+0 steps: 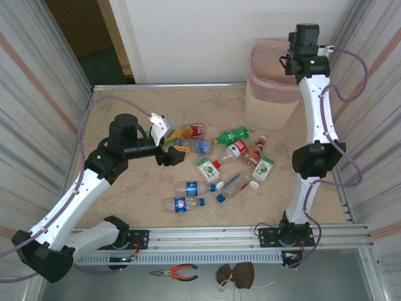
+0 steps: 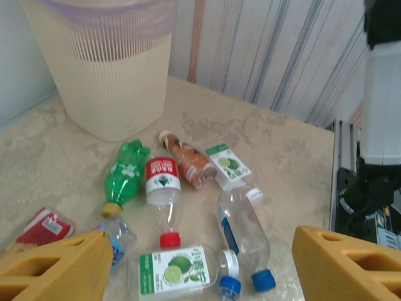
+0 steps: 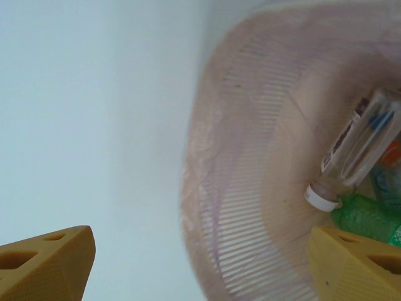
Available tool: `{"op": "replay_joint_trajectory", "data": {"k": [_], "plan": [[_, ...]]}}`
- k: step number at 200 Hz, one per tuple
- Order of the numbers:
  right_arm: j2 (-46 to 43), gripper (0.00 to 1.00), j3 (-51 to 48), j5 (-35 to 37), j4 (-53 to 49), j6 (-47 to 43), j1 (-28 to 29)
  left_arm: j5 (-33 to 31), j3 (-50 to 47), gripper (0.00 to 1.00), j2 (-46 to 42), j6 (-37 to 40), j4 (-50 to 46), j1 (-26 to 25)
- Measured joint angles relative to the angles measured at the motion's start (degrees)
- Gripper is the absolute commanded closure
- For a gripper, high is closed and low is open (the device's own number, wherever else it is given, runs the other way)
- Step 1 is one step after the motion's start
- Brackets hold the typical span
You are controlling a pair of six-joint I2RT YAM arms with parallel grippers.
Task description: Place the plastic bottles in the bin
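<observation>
Short of the pale pink slatted plastic bin (image 1: 269,103), small clear, green and brownish plastic bottles (image 1: 207,169) lie flat, the closest just ahead of the spread, empty left gripper (image 1: 169,143), while the right gripper (image 3: 200,263) hangs spread above that bin.

Overhead view: bright, even, diffuse light; the beige marbled tabletop (image 1: 125,119) is evenly lit; the small clear and green plastic bottles (image 1: 213,169) cast only soft, short shadows; the white back wall (image 1: 207,37) looks washed out; left wrist view: hazy, soft focus, the yellow fingertips (image 2: 50,269) of the left gripper (image 2: 200,276) blurred at the lower corners; right wrist view: pale and overexposed, the pale pink slatted plastic bin (image 3: 250,157) smeared and unsharp.
</observation>
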Motion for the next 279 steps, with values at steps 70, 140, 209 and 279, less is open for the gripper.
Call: {"op": "replay_joint_trajectory", "data": {"k": [70, 140, 209, 279], "plan": [[-15.1, 0.15, -20.4, -1.8, 6.7, -9.2, 0.2, -9.5, -1.2, 0.27, 0.0, 3.2, -11.7, -8.0], [-28.5, 0.16, -40.6, -5.1, 12.3, -12.4, -2.9, -25.3, -8.7, 0.22, 1.6, -5.1, -18.8, -22.3], [-35.9, 0.16, -51.4, -8.2, 13.2, -14.4, -5.0, -33.9, -12.7, 0.15, 8.7, -16.2, -20.5, -28.0], [-40.6, 0.16, -55.8, -9.1, 13.1, -15.1, -5.9, -35.9, -14.8, 0.14, 13.2, -20.8, -19.9, -29.7]]}}
